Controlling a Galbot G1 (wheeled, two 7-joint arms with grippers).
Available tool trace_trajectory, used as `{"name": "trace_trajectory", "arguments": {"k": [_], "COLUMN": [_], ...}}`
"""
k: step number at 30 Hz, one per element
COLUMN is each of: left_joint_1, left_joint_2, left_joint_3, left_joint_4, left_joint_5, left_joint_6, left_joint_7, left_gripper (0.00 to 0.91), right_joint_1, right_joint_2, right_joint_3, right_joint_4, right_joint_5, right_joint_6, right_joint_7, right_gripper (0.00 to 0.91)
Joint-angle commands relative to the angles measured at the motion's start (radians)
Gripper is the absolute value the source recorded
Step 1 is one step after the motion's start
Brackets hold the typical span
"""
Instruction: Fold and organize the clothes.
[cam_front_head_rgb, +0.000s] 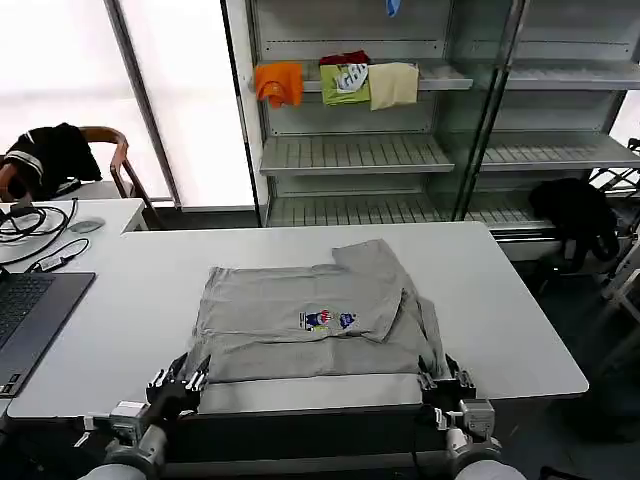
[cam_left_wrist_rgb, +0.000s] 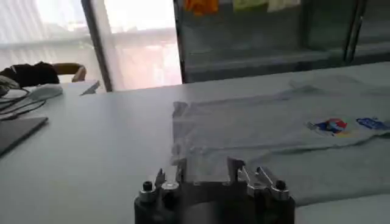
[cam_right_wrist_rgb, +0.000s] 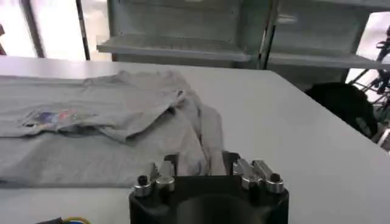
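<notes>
One of the clothes, a light grey shirt (cam_front_head_rgb: 270, 310) (cam_left_wrist_rgb: 256, 131) (cam_right_wrist_rgb: 109, 122), lies partly folded on the white table (cam_front_head_rgb: 500, 300), its small multicoloured print (cam_front_head_rgb: 328, 320) facing up and one side flipped over the middle. My left gripper (cam_front_head_rgb: 190, 378) (cam_left_wrist_rgb: 207, 167) is at the shirt's near left corner, open, with the hem lying between its fingers. At the near right corner my right gripper (cam_front_head_rgb: 440, 378) (cam_right_wrist_rgb: 200, 161) is open too, and a bunched fold of the shirt runs between its fingers.
A laptop (cam_front_head_rgb: 25, 320) and cables (cam_front_head_rgb: 40, 225) lie on the desk at the left. Behind the table, shelves (cam_front_head_rgb: 350, 150) carry orange, green and cream garments. A black garment (cam_front_head_rgb: 580, 215) hangs at the right, off the table.
</notes>
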Motion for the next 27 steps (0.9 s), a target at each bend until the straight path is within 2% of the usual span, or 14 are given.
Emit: {"name": "trace_trajectory", "arguments": {"k": [1,9,16,21,27], "left_joint_1": [-0.040,-0.197,-0.346,-0.405,-0.471], "left_joint_2": [0.013,0.072,0.093,0.111,0.131], "left_joint_3": [-0.002,0.007,0.057,0.079,0.086], "left_joint_4": [-0.066,0.018,0.146,0.191,0.261], "left_joint_5": [-0.006,-0.051,-0.081,-0.090,-0.109], "left_joint_6": [0.001,-0.001,-0.001,0.000,0.000], "left_joint_7": [-0.002,0.002,0.019,0.027,0.039], "left_gripper": [0.907,0.907,0.907,0.907,0.907], "right_joint_1": [0.058,0.211,0.280,0.357,0.529], "right_joint_2": [0.025,0.037,0.032,0.027,0.027], "right_joint_3": [0.086,0.100,0.077,0.041,-0.010], "right_joint_4": [0.023,-0.075,-0.150,-0.194,-0.300], "right_joint_5": [0.023,0.002,-0.040,-0.036,-0.028], "right_joint_6": [-0.001,-0.002,-0.003,-0.004,-0.005], "right_joint_7": [0.001,-0.037,-0.102,-0.101,-0.112], "right_gripper": [0.907,0.907,0.907,0.907,0.907]}}
